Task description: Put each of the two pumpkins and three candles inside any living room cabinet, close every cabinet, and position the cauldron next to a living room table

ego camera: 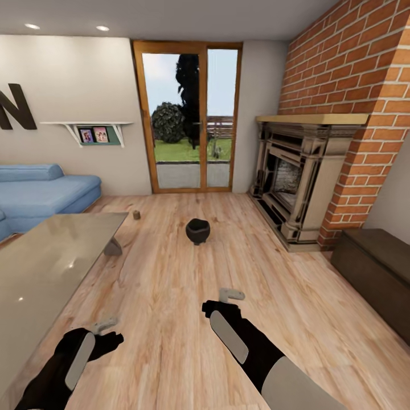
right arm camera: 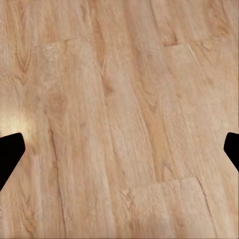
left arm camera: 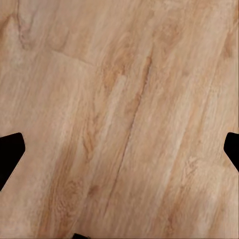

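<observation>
The cauldron (ego camera: 197, 230) is seen on the floor (ego camera: 188, 319), apart from the table (ego camera: 45, 256), so that step is judged undone; the cabinet (ego camera: 378, 267) looks closed, and both jaws are spread wide, nothing held.

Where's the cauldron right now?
In the head view, the cauldron sits on the wood floor mid-room, between the coffee table and the fireplace.
</observation>
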### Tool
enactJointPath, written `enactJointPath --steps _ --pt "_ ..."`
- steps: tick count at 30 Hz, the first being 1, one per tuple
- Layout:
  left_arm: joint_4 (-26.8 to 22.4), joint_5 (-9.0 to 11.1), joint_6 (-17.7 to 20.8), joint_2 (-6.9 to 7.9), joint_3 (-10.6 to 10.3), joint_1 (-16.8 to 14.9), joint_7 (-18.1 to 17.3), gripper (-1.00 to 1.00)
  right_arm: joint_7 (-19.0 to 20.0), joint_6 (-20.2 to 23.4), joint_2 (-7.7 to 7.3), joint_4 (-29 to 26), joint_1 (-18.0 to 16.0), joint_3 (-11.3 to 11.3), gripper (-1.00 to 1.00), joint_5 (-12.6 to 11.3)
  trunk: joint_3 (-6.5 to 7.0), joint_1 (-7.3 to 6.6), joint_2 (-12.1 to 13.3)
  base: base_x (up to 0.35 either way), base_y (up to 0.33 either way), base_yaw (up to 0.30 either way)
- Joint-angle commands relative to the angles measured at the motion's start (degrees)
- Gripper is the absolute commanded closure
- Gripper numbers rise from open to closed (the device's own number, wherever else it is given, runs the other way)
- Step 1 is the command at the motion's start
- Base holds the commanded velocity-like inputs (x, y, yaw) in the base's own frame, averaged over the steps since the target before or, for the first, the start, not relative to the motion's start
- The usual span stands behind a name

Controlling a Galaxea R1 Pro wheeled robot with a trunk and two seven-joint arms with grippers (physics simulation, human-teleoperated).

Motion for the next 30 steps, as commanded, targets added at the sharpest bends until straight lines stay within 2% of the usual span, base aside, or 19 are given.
enactJointPath --steps 1,4,7,9,12,15,17,19,22,24,26,30 --pt "1.6 -0.1 -1.2 0.00 -0.1 0.0 0.0 -1.00 -0.1 0.0 0.00 0.0 0.1 0.0 -1.00 0.0 0.00 0.00 0.0 0.280 0.214 -0.010" --pt "3.5 -0.7 -2.6 0.20 -0.3 0.0 0.0 -1.00 -0.1 -0.2 0.00 0.4 0.7 0.0 -1.00 -0.1 -0.01 0.00 0.0 0.279 0.208 -0.005" --pt "5.4 -1.4 -4.3 1.39 -0.5 0.0 0.0 -1.00 -0.2 -1.5 0.00 2.2 2.2 0.1 -1.00 0.1 -0.02 0.00 0.0 0.260 0.183 0.001" --pt "8.6 -1.6 -8.3 1.97 -0.6 0.0 0.0 -1.00 -0.1 -3.8 0.00 3.3 4.9 0.1 -1.00 0.1 -0.12 0.00 0.0 0.231 0.157 0.043" --pt "13.3 -1.8 -12.3 2.24 -0.7 0.0 0.0 -1.00 -0.1 -6.0 0.00 4.3 7.5 0.1 -1.00 0.4 -0.33 0.00 0.0 0.221 0.147 0.073" --pt "16.9 -1.9 -15.8 2.24 -0.9 0.0 0.0 -1.00 0.1 -10.2 0.00 5.6 10.9 0.1 -1.00 2.0 -0.58 0.00 0.0 0.216 0.137 0.078" --pt "18.4 -2.0 -17.5 2.22 -1.7 0.0 0.0 -1.00 0.3 -13.5 0.00 7.1 12.9 0.1 -1.00 3.8 -0.76 0.00 0.0 0.208 0.121 0.045" --pt "19.1 -2.0 -18.5 2.21 -3.6 0.0 0.0 -1.00 0.5 -15.9 0.00 8.7 14.1 0.1 -1.00 5.8 -0.94 0.00 0.0 0.193 0.070 0.023" --pt "19.7 -2.0 -19.3 2.14 -7.9 0.0 0.0 -1.00 0.7 -18.2 0.00 11.3 15.1 0.1 -1.00 8.2 -1.13 0.00 0.0 0.187 0.027 0.009" --pt "19.9 -1.9 -19.5 2.11 -9.5 0.0 0.0 -1.00 0.7 -19.7 0.00 12.7 15.3 0.1 -1.00 8.9 -1.16 0.00 0.0 0.211 0.039 0.003" --pt "19.9 -1.8 -19.6 2.13 -10.0 0.0 0.0 -1.00 0.7 -21.5 0.00 14.4 15.4 0.1 -1.00 9.2 -1.18 0.00 0.0 0.243 0.078 0.001" --pt "19.9 -1.8 -19.6 2.04 -10.3 0.0 -0.1 -1.00 0.7 -22.6 0.00 16.0 15.4 0.1 -1.00 9.2 -1.18 0.00 0.0 0.289 0.073 0.000"
